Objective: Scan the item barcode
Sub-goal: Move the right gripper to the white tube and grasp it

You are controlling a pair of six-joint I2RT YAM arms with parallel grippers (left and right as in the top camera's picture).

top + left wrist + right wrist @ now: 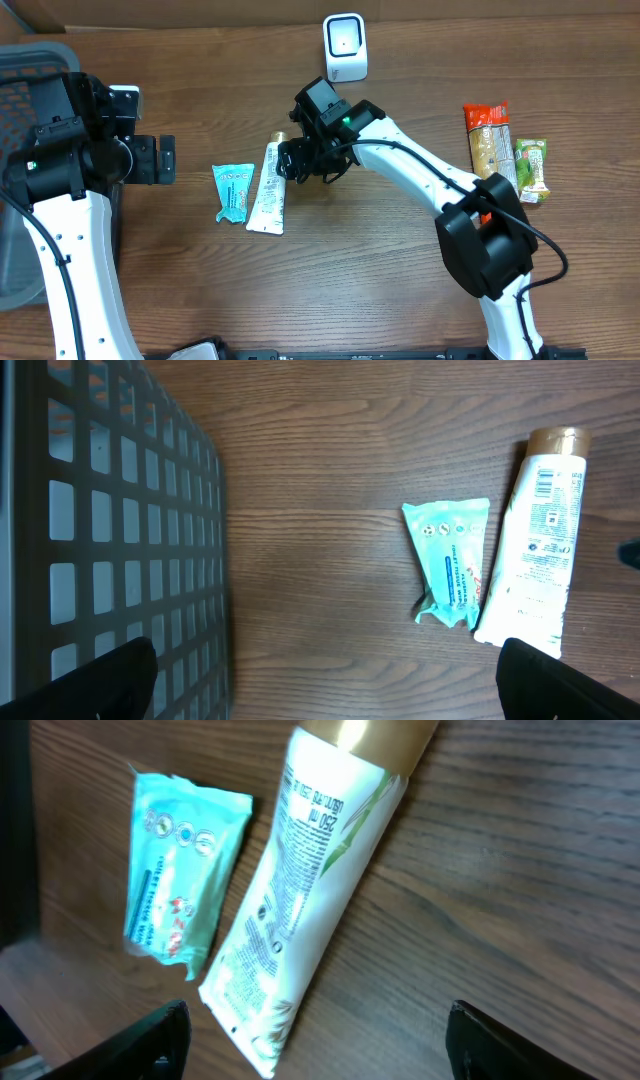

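The left pincer (335, 685) and right pincer (345, 1040) stand apart, empty; tube (310, 890) lies close beside teal packet (180, 870).

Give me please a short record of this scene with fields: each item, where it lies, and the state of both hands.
scanner: white, upright, far side, middle
tube: white with a gold cap, lying flat
teal packet: lying flat, close beside the tube
orange bar: lying flat, right side
green bar: next to the orange bar
basket: grey mesh, left edge
left hand: open, empty, near the basket
right hand: open, over the tube's cap end, holding nothing
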